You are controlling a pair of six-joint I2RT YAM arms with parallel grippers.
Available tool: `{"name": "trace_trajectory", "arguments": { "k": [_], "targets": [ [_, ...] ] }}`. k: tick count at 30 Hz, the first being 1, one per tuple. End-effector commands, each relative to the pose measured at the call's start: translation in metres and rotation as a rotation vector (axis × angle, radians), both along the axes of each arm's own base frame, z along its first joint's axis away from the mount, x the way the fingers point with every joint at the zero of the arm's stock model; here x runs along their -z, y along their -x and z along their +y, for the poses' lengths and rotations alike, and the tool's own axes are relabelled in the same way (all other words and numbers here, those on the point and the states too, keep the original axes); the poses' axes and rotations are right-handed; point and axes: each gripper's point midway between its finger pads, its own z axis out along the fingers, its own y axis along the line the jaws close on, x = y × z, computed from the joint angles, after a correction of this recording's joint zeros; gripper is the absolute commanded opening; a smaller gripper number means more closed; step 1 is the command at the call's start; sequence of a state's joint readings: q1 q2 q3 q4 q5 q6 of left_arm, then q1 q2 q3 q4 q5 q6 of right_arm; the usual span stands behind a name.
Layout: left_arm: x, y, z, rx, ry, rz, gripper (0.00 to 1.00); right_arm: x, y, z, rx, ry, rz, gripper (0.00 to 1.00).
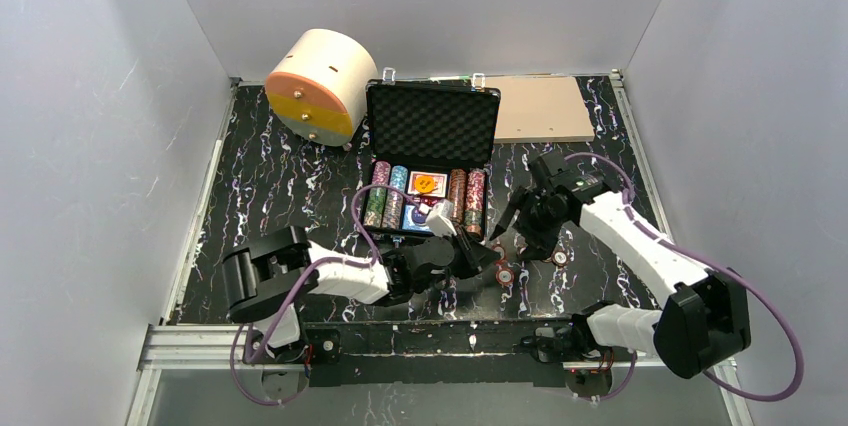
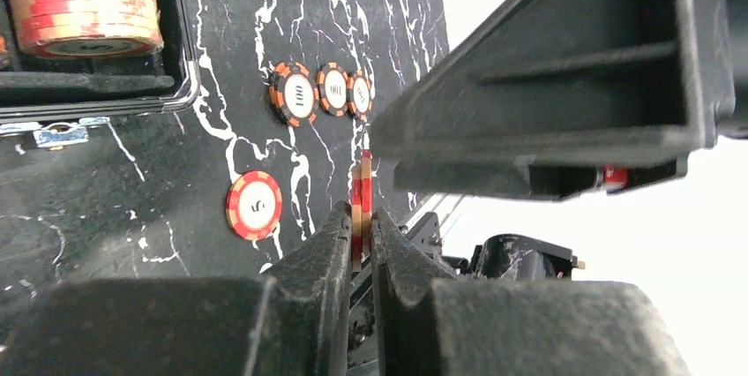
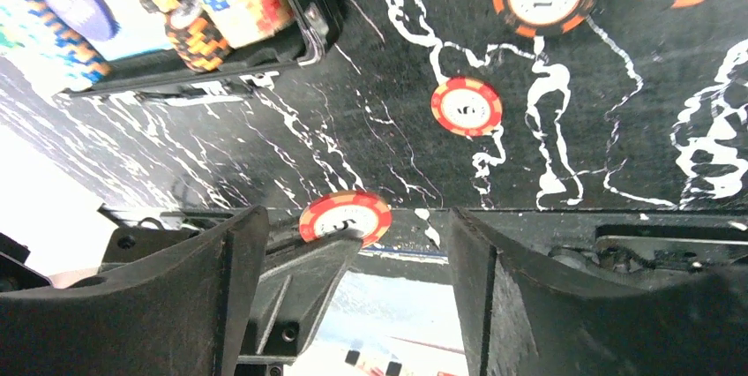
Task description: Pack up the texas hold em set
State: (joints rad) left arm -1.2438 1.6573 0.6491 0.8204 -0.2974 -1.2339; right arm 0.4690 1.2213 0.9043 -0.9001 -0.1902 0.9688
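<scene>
Left wrist: left gripper point(image 2: 358, 217) clamps a red chip point(image 2: 361, 180) edge-on by its lower edge, near the front right corner of the open briefcase point(image 1: 432, 126); right gripper point(image 3: 353, 252) hangs open close by. Risk: chip pivots or slips out in transit; fingers clash, arms being so close.

I am looking down on the whole table point(image 1: 280, 186) from high above its near edge. Both wrist cameras are peering from close over the marbled top, sharing the loose red chip point(image 2: 254, 206) beside the briefcase point(image 2: 97, 85).
</scene>
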Motion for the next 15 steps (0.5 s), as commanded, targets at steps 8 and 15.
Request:
{"name": "trace_trajectory", "arguments": {
  "k": [8,15],
  "targets": [
    [-0.038,-0.001,0.045,0.209,-0.453,-0.359,0.00,-0.051,-0.041,-0.047,0.012,0.026,-0.293,0.83],
    [-0.049,-0.007,0.066,0.515,-0.777,-0.597,0.00,-0.049,-0.043,-0.055,0.053,0.056,-0.323,0.83]
  ]
}}
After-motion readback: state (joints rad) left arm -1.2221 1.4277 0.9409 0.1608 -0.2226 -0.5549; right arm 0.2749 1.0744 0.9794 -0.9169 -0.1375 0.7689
